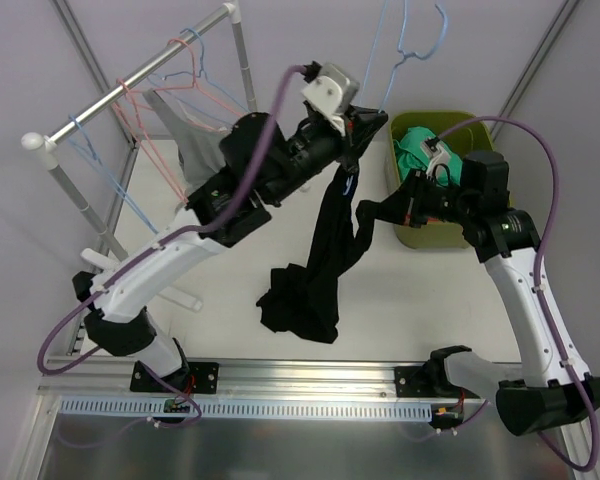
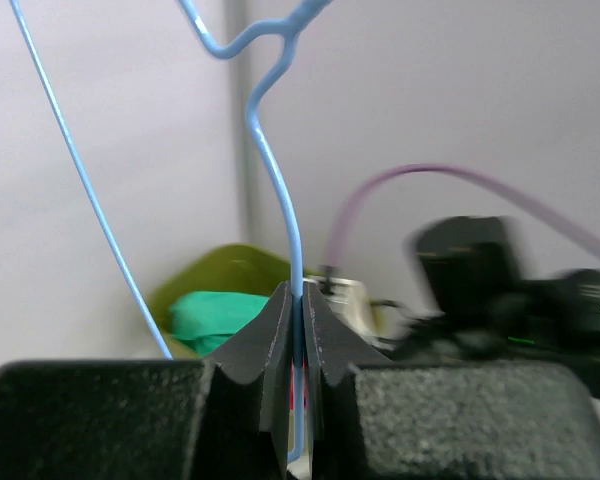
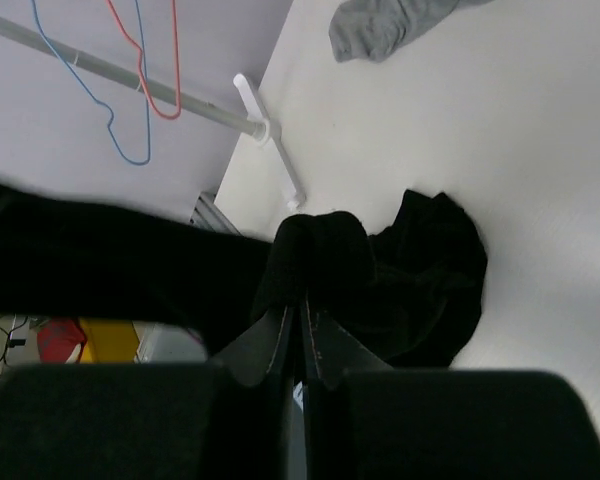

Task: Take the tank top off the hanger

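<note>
White table [image 1: 400,305] — tank top [image 1: 310,290] — grey walls [image 1: 300,30]

On my feed I see the clothes rack [image 1: 100,97] standing on a white table [image 1: 400,310]; pale walls [image 1: 280,25] rise behind the rack, a green bin [image 1: 427,238] well right of it.
</note>
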Controlling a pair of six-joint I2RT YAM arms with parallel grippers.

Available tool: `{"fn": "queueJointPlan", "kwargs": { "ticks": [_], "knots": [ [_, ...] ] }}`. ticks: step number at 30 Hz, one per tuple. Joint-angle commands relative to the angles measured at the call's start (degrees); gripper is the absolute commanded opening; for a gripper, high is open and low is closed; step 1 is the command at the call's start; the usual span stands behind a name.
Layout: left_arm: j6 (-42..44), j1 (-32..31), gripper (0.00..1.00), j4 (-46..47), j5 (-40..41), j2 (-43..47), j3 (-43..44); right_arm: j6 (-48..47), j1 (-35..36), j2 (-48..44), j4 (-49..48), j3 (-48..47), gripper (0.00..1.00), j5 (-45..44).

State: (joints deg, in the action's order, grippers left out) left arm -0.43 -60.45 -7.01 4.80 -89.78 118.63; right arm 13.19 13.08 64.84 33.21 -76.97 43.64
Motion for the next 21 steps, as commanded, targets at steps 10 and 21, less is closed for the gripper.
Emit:
{"fn": "queueJointPlan", "kwargs": {
  "ticks": [10, 21],
  "knots": [
    [38.14, -0.73, 0.0, 48.3, 20.15, -1.64, -15.7, -5.46, 5.02, -9.03, 10.82, 9.38, 0.42, -7.77],
    [14.14, -5.72, 0.0, 35.83, 32.35, 10.23, -28.71, -7.3, 6.96, -4.72, 11.09, 7.01, 0.66, -11.99]
  ]
}}
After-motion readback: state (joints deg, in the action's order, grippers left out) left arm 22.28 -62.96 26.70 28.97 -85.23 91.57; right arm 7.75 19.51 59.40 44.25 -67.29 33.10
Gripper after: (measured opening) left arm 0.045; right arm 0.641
